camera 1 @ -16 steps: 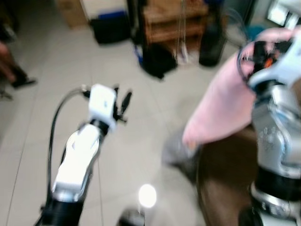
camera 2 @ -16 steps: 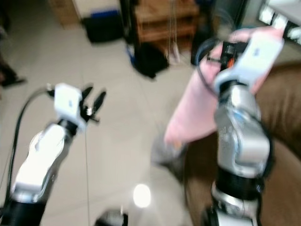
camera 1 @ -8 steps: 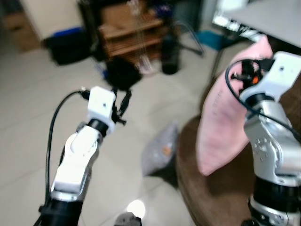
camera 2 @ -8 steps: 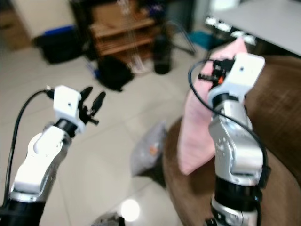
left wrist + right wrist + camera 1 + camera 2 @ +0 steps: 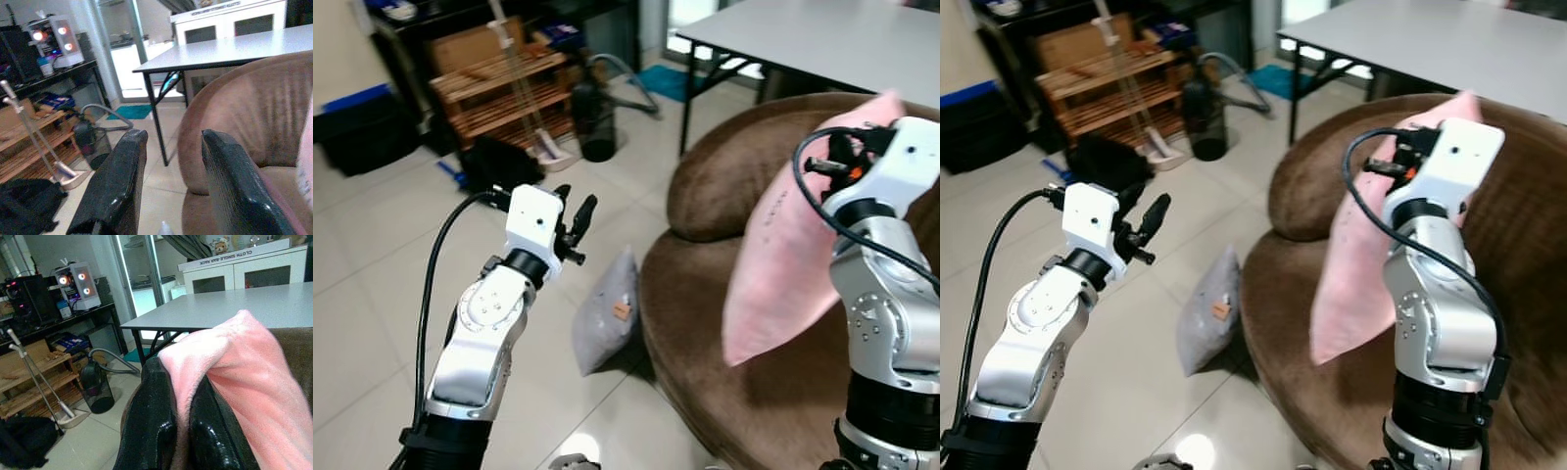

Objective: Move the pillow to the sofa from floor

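The pink pillow (image 5: 783,264) hangs by its top corner from the right gripper (image 5: 178,423), pinched tight between the 2 fingers, and now dangles over the brown sofa (image 5: 724,196) seat rather than the floor, so only the release seems left. The left gripper (image 5: 171,181) hovers empty and parted on the left; a grey pillow (image 5: 605,311) leans against the sofa's left edge, with a table (image 5: 822,34) at the far right, nothing blocking the drop.

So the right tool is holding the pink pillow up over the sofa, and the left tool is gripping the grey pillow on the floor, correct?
Not quite. The left tool is open and holds nothing, raised above the grey pillow, as the left eye view shows. The right tool does hold the pink pillow over the sofa.
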Available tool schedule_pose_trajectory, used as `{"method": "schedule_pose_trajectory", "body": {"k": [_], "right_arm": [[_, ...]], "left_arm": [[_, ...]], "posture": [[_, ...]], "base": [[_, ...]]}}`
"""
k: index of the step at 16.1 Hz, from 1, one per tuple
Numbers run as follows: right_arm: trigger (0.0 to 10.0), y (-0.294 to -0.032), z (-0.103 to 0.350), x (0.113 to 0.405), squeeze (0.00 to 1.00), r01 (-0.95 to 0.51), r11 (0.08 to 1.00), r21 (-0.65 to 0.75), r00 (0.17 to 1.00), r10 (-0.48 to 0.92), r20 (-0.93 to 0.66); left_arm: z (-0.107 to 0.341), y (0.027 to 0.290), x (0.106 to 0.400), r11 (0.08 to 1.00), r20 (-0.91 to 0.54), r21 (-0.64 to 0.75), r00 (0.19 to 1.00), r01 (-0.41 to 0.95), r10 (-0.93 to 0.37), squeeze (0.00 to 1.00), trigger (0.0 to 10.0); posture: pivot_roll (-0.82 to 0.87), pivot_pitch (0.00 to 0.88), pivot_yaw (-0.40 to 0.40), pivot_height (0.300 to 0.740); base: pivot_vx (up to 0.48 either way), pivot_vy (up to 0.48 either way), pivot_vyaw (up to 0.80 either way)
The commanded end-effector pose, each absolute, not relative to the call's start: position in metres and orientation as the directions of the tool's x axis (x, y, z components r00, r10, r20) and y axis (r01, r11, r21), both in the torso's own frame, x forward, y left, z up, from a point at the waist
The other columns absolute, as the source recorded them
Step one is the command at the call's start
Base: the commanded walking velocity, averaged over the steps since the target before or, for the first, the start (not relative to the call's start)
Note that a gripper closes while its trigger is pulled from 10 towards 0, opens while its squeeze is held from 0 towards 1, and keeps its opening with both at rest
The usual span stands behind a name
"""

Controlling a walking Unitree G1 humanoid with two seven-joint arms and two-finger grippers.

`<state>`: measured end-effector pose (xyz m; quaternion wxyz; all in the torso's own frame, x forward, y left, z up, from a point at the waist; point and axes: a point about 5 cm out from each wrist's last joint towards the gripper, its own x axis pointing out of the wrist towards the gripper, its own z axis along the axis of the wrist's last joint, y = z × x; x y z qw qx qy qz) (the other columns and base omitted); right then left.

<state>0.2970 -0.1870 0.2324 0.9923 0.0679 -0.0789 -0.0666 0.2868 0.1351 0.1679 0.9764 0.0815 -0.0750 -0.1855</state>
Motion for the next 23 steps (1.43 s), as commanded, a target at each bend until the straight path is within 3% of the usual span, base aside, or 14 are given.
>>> {"method": "schedule_pose_trajectory", "body": {"k": [1,5,12,18,23], "right_arm": [[10.0,-0.178,0.242,0.295,0.00,0.065,0.990,0.129,0.978,-0.089,0.187],[10.0,-0.163,0.225,0.296,0.00,-0.038,0.993,0.116,0.992,0.024,0.122],[10.0,-0.153,0.153,0.282,0.00,-0.018,0.993,0.121,0.997,0.027,-0.076],[10.0,-0.153,0.142,0.280,0.00,-0.014,0.991,0.136,0.995,0.027,-0.096],[10.0,-0.144,0.145,0.285,0.00,-0.084,0.986,0.143,0.992,0.096,-0.078]], "left_arm": [[0.164,0.139,0.287,0.922,0.098,0.184,0.927,0.340,-0.361,0.00,10.0],[0.162,0.140,0.287,0.926,0.098,0.183,0.931,0.329,-0.350,0.00,10.0],[0.162,0.144,0.289,0.930,0.093,0.180,0.935,0.321,-0.341,0.00,10.0],[0.160,0.144,0.289,0.920,0.080,0.187,0.928,0.344,-0.363,0.00,10.0],[0.142,0.134,0.274,0.834,-0.043,0.190,0.853,0.517,-0.519,0.00,10.0]], "posture": [[-0.03,0.000,0.061,0.740],[-0.03,0.006,0.062,0.740],[-0.02,0.023,0.067,0.740],[-0.02,0.030,0.073,0.740],[-0.01,0.041,0.070,0.740]], "base": [[0.000,0.000,-0.80],[0.000,0.000,-0.80],[0.212,0.000,-0.76],[0.296,0.000,0.00],[0.000,0.000,0.00]]}}
